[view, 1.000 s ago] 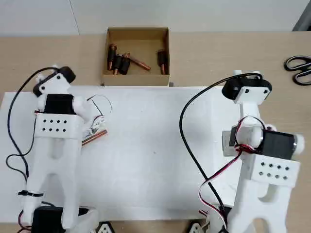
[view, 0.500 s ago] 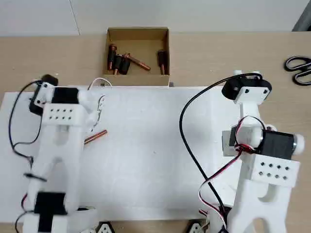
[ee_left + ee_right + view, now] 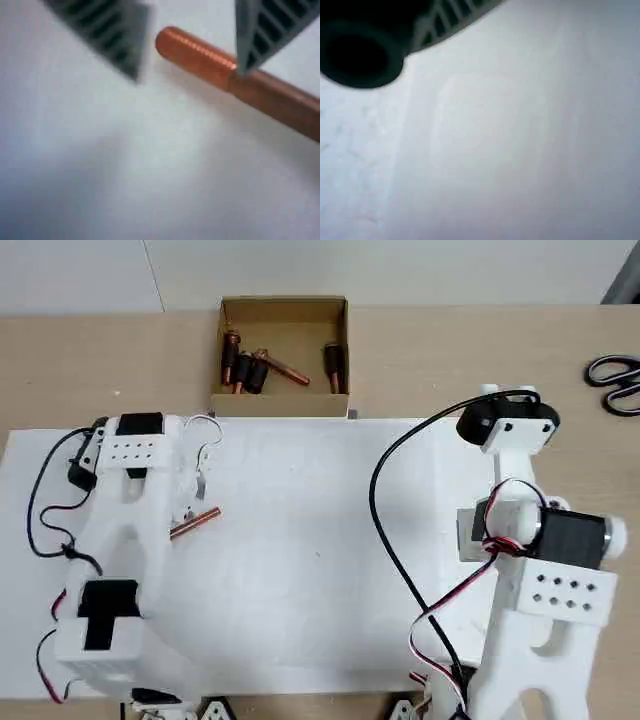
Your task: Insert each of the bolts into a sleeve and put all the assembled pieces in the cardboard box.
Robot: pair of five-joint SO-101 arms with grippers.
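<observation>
White foam mat [image 3: 300, 540] beneath my left gripper [image 3: 187, 71], jaws apart; slim copper bolt [image 3: 195, 523] lies diagonally, its threaded tip, seen close-up, between them.

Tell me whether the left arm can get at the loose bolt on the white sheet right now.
Probably yes. The left tool is open over the bolt, its fingers on either side of the threaded end, and nothing else lies between them on the white sheet.
</observation>
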